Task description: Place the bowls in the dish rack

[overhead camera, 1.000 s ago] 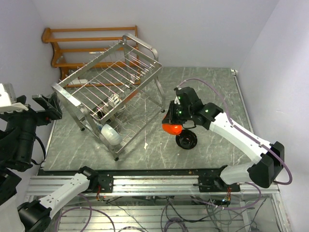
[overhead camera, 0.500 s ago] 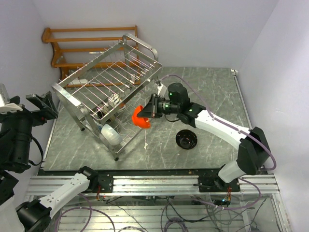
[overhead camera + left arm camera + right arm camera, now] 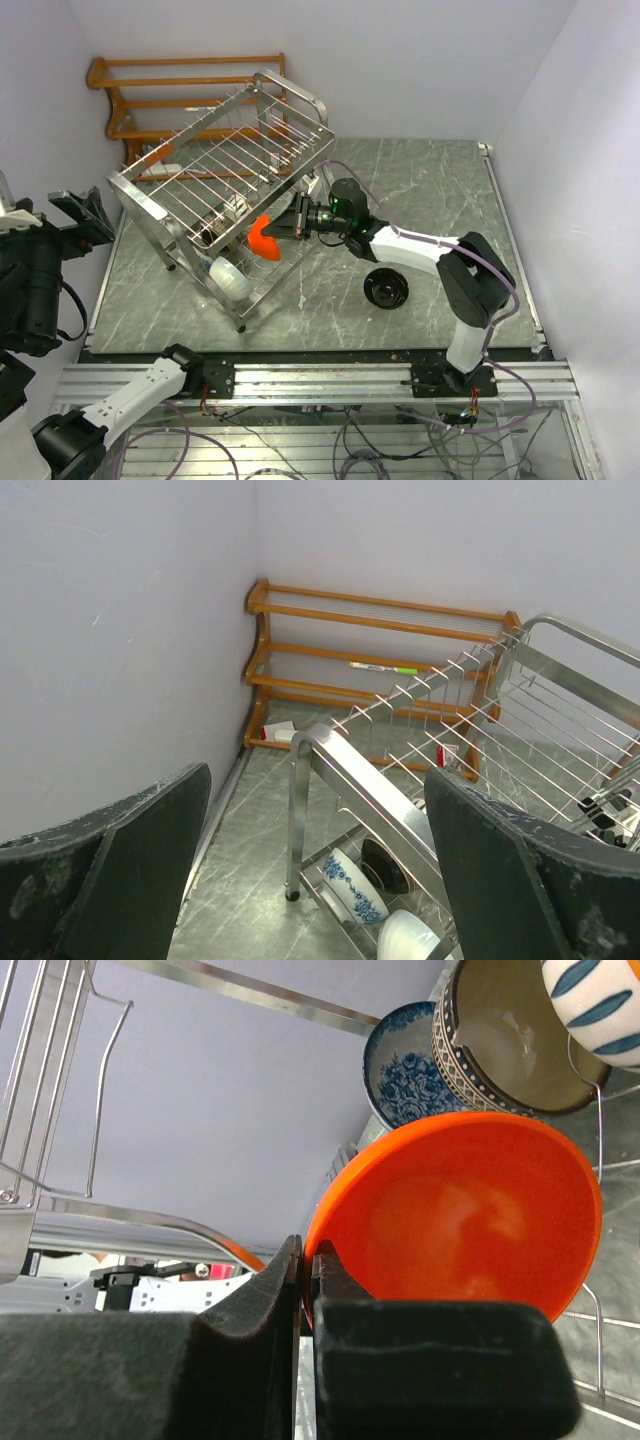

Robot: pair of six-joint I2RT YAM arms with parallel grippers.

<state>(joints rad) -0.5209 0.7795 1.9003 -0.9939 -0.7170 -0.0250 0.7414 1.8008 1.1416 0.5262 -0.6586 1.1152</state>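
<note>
My right gripper [image 3: 292,228] is shut on the rim of the orange-red bowl [image 3: 262,238] and holds it on edge inside the lower tier of the silver dish rack [image 3: 150,200]. In the right wrist view the jaws [image 3: 308,1260] pinch the orange bowl's [image 3: 460,1220] rim. Just beyond it stand the blue-and-white bowl [image 3: 405,1065] and a tan-inside bowl [image 3: 510,1040]. The white bowl [image 3: 228,278] lies at the rack's front end. A dark glossy bowl [image 3: 385,290] sits on the table. My left gripper [image 3: 85,215] is open and empty, left of the rack.
The brown wooden slatted rack [image 3: 180,90] stands against the back wall behind the silver rack. The left wrist view looks down on the rack's corner post [image 3: 295,820], with the blue-and-white bowl [image 3: 352,885] and white bowl [image 3: 410,935] below. A striped cup [image 3: 595,1000] hangs nearby.
My right arm has carried the orange bowl left from beside the dark bowl on the table into the rack's lower tier. The left arm has barely moved.
</note>
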